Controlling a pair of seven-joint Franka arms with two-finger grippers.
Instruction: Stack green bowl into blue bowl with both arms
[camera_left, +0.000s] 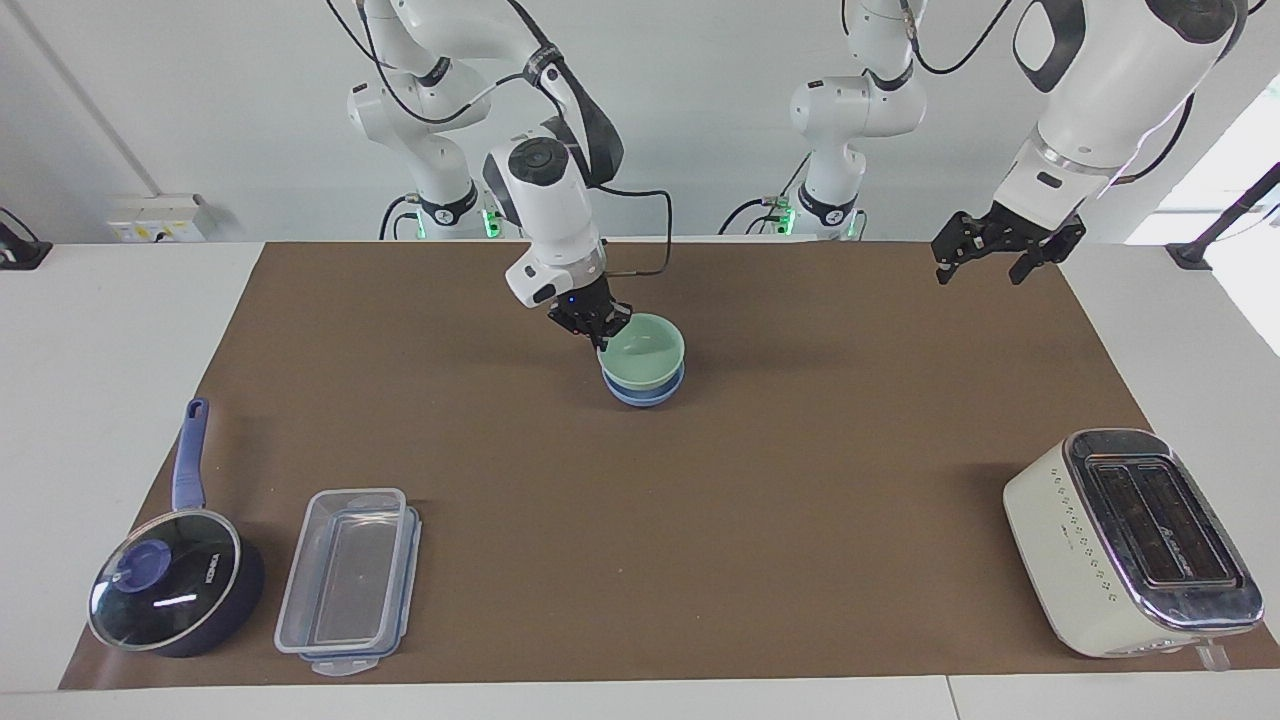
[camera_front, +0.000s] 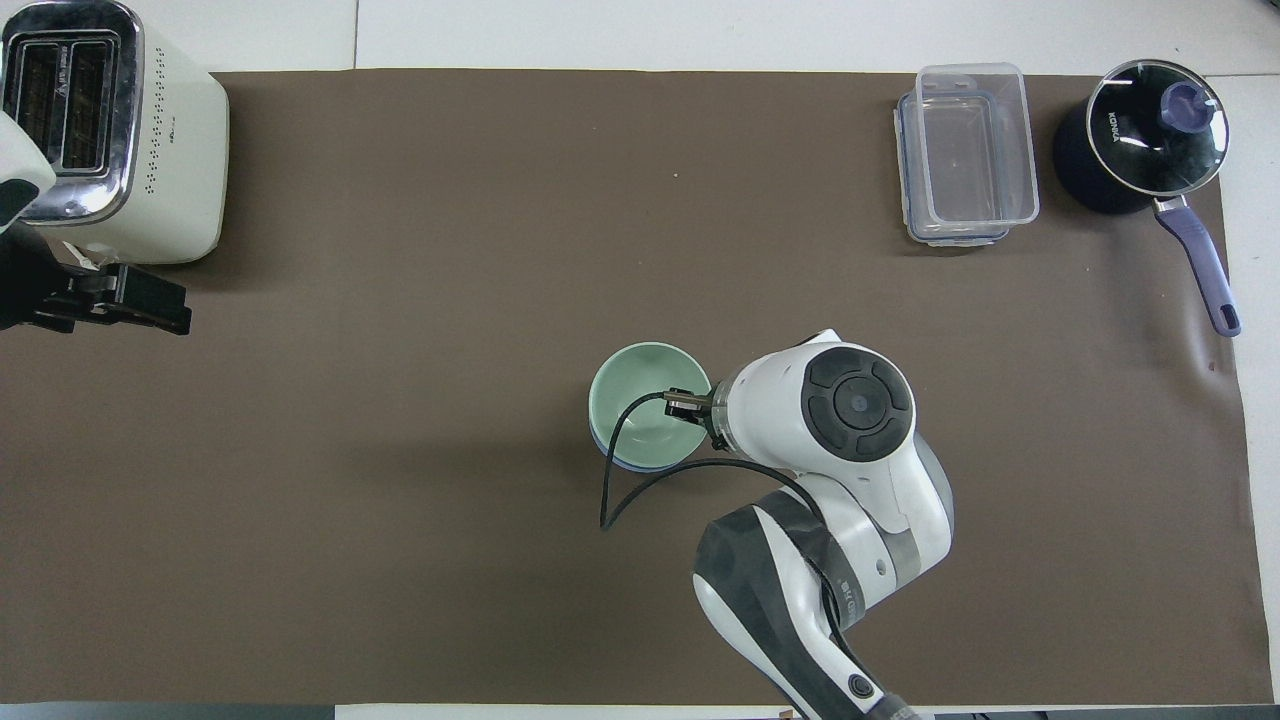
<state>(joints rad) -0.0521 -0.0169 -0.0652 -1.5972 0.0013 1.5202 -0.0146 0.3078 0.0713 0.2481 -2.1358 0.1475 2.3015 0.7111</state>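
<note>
Green bowl (camera_left: 643, 349) sits in blue bowl (camera_left: 643, 393), rim pinched by right claw (camera_left: 603, 330); left claw (camera_left: 993, 257) spread, holding nothing.

Blue bowl (camera_left: 643, 393) mostly hidden under green bowl (camera_left: 643, 352).

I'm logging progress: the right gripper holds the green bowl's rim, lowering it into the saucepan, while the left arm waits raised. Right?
Not quite. The green bowl is going into the blue bowl, as the facing view shows. The right gripper does hold its rim, and the left gripper waits raised. The saucepan stands apart, lid on.
</note>
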